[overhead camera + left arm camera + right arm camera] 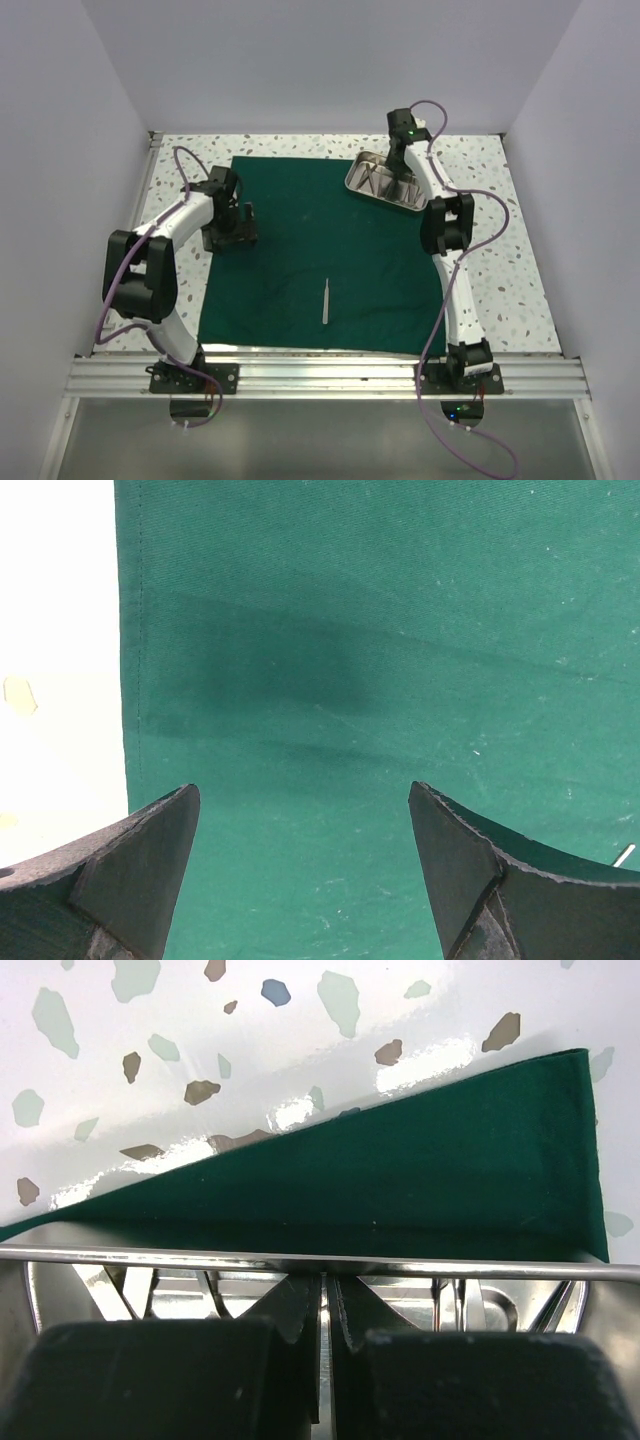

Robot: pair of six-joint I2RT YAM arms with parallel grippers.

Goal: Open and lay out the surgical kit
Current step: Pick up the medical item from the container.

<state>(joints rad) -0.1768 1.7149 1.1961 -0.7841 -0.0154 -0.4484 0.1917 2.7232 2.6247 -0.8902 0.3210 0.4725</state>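
A white speckled table (500, 260) carries the surgical kit, with a dark green cloth (300, 240) spread open and flat across its middle, between the two arms. The cloth reaches from the near rail almost to the far wall.

A shiny steel tray (358, 170) sits at the far right corner of the cloth. The right wrist view shows its bright rim (200, 1256) running straight across, with a corner of green cloth and bare table beyond it. Several slim silver instruments (383, 183) lie inside the tray, fanned out. They are too small and too mirrored to tell apart.

The right gripper (400, 168) reaches down into the tray. Its jaws are closed, the two black fingers (150, 1380) pressed almost together below the rim, with only a thin bright line between them. Whether that line is an instrument pinched in the grip or a reflection cannot be told.

The left gripper (238, 228) hangs over the left side of the cloth, near its hemmed edge. Its jaws stand wide apart and hold nothing, and in the left wrist view the cloth fills the gap between its fingers (150, 860).

A single scalpel handle lies alone on the near middle of the cloth, well apart from both grippers and the tray. Its length runs near to far.
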